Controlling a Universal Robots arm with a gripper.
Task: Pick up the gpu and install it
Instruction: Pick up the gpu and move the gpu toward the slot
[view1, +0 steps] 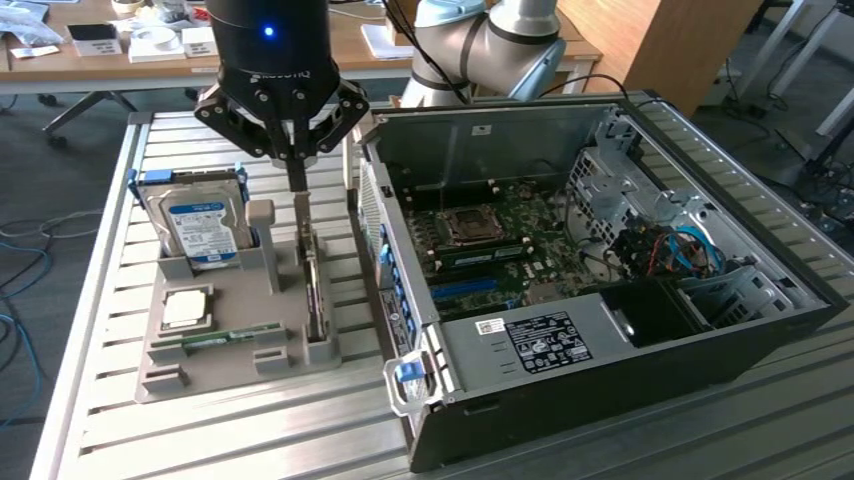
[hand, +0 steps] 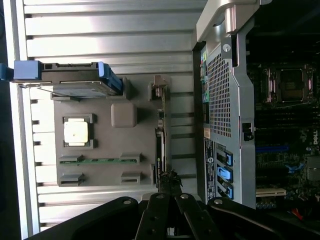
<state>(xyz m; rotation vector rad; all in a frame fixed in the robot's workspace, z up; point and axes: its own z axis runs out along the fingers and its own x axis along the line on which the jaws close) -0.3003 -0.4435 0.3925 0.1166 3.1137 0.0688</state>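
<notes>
The slatted metal desk (view1: 240, 430) carries a grey tray (view1: 220, 372) and, just beside the tray on the exterior view's right, an open black PC case (view1: 601, 395) lying on its side. At the tray's near end a narrow green RAM stick (view1: 220, 338) stands on its long edge in a slot. Just behind it a square silver CPU (view1: 184, 308) sits in its own recess. Along the tray's edge nearest the case the gpu (view1: 314, 285) stands upright on its edge in a slot, seen edge-on as a thin strip running from the tray's near end toward its far end. At the tray's far end a hard drive (view1: 200, 225) with a blue-white label stands upright, and a grey post (view1: 263, 215) rises between it and the gpu. Above the tray's far end the gripper (view1: 294, 185) points straight down, its fingers brought fully together on nothing, above the far end of the gpu's top edge. In the wrist view the fingers meet over that thin edge. The gpu is seated in the tray's slot. Inside the case beside the tray the motherboard (view1: 534, 250) lies exposed with its bare CPU socket (view1: 470, 225). Beyond the tray the arm (view1: 481, 45) bends, and a wooden table (view1: 147, 60) with small boxes stands farther back.
</notes>
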